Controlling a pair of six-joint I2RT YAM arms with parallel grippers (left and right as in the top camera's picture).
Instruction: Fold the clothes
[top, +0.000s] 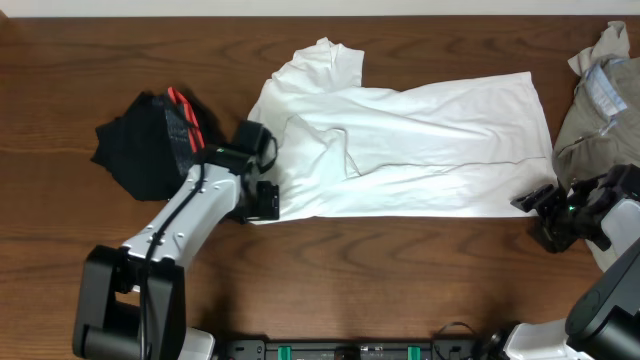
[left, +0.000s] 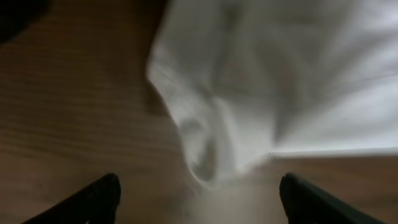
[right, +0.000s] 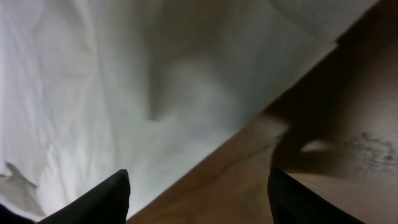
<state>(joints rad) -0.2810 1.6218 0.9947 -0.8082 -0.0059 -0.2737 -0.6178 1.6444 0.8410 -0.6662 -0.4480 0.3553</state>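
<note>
A white T-shirt (top: 400, 140) lies spread across the table's middle, collar to the left, with creases across it. My left gripper (top: 267, 168) stands open at the shirt's near left corner. In the left wrist view a bunched fold of the shirt (left: 211, 143) lies just ahead of the gripper (left: 199, 186), with nothing between the fingers. My right gripper (top: 537, 215) hangs open off the shirt's near right corner. Its wrist view shows the shirt's hem (right: 124, 81) running diagonally before the gripper (right: 199, 177), over bare wood.
A black garment (top: 150, 135) with a grey-and-red band (top: 185, 108) lies left of the shirt, behind my left arm. A khaki-beige garment (top: 600, 95) is heaped at the right edge, behind my right arm. Wooden table (top: 380, 280) shows in front of the shirt.
</note>
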